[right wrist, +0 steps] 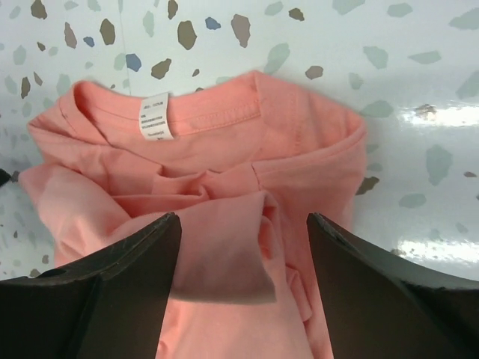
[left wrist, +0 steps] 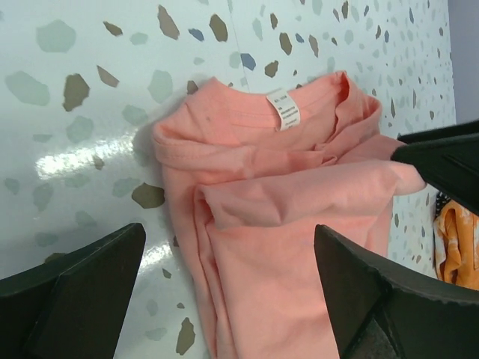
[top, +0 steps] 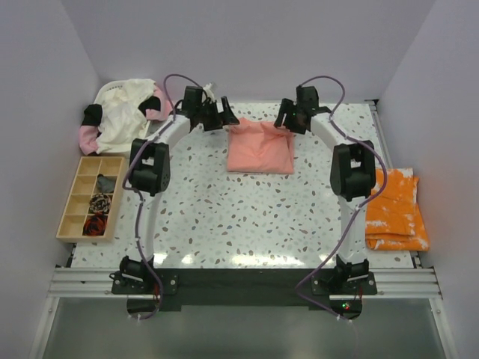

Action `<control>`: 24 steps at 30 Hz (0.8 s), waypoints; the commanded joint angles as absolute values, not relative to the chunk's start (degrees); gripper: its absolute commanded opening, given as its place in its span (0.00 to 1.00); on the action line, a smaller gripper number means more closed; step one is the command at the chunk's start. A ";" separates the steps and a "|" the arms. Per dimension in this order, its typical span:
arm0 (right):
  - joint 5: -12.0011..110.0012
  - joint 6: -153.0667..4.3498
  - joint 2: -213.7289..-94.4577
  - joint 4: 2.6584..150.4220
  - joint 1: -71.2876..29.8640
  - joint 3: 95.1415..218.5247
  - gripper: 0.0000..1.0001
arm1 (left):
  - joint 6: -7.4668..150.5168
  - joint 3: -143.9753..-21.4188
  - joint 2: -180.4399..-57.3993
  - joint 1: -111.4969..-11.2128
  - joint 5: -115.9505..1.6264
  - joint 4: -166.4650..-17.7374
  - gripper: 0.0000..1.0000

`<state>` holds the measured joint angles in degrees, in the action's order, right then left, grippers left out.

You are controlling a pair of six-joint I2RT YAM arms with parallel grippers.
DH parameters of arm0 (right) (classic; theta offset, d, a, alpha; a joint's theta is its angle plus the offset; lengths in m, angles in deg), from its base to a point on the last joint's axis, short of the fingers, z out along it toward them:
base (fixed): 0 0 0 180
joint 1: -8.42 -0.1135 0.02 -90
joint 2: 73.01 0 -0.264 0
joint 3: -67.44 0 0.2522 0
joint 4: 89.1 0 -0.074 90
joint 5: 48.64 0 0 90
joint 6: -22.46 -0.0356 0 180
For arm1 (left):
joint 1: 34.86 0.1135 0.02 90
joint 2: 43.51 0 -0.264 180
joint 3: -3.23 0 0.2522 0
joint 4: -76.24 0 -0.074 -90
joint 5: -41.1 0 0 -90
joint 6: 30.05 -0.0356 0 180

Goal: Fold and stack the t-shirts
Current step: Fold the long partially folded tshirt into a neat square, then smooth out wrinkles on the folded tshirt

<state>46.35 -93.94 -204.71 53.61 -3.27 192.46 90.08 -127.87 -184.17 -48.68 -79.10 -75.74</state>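
Note:
The salmon-pink t-shirt (top: 260,147) lies folded at the back middle of the table, its white neck label (left wrist: 284,109) facing up. My left gripper (top: 224,118) hovers over its left edge and is open, with cloth and table showing between the fingers (left wrist: 75,292). My right gripper (top: 288,120) is over the shirt's right collar side, also open. A loose flap of pink cloth (right wrist: 224,254) stands up between its fingers (right wrist: 389,292), beside the left one. The orange t-shirt with white splotches (top: 394,209) lies folded at the right edge. Cream and pink t-shirts (top: 123,112) are heaped at the back left.
A wooden divided tray (top: 91,196) with small dark items sits at the left edge. The heaped shirts rest in a white basket (top: 112,87) in the back left corner. Walls close in on the back and both sides.

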 commanded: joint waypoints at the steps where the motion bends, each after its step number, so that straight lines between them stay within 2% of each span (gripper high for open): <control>1: 41.54 -90.58 -190.46 63.24 -3.80 182.65 0.75 | 85.71 -129.20 -174.94 -47.78 -75.54 -80.42 1.00; 5: 44.60 -88.99 -183.77 64.04 -4.24 177.62 0.76 | 86.13 -123.57 -168.94 -47.86 -77.71 -82.43 1.00; 7: 50.57 -89.16 -184.37 61.50 -4.76 179.10 0.76 | 88.84 -121.28 -167.80 -48.04 -82.98 -84.89 1.00; 11: 54.36 -88.64 -185.60 58.59 -7.84 180.69 0.72 | 94.30 -121.01 -170.51 -48.39 -93.71 -89.02 1.00; 12: 55.06 -88.72 -187.17 58.16 -8.54 181.65 0.71 | 95.62 -120.22 -171.30 -48.39 -97.38 -93.47 1.00; 14: 57.17 -89.60 -189.28 56.75 -8.81 183.41 0.62 | 103.25 -118.90 -174.20 -48.48 -101.61 -100.16 0.99; 15: 57.61 -90.04 -190.07 57.18 -8.72 184.02 0.59 | 106.76 -117.77 -175.51 -48.48 -106.42 -109.24 0.98; 16: 57.88 -90.39 -191.91 57.10 -8.81 184.29 0.53 | 114.62 -117.32 -178.48 -48.65 -108.12 -113.86 0.92; 18: 58.58 -90.92 -193.42 55.70 -8.81 186.14 0.51 | 125.09 -115.22 -180.79 -48.74 -111.12 -127.69 0.89; 19: 58.76 -90.92 -194.21 56.30 -8.81 186.05 0.49 | 127.60 -114.77 -182.63 -48.74 -111.48 -131.01 0.85; 24: 57.45 -91.89 -195.53 57.36 -8.72 184.65 0.45 | 130.08 -115.82 -185.80 -49.00 -112.10 -135.44 0.82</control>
<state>57.00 -91.07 -196.21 56.97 -9.26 183.65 121.68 -115.12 -185.31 -48.81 -107.51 -122.77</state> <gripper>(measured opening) 0.459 0.823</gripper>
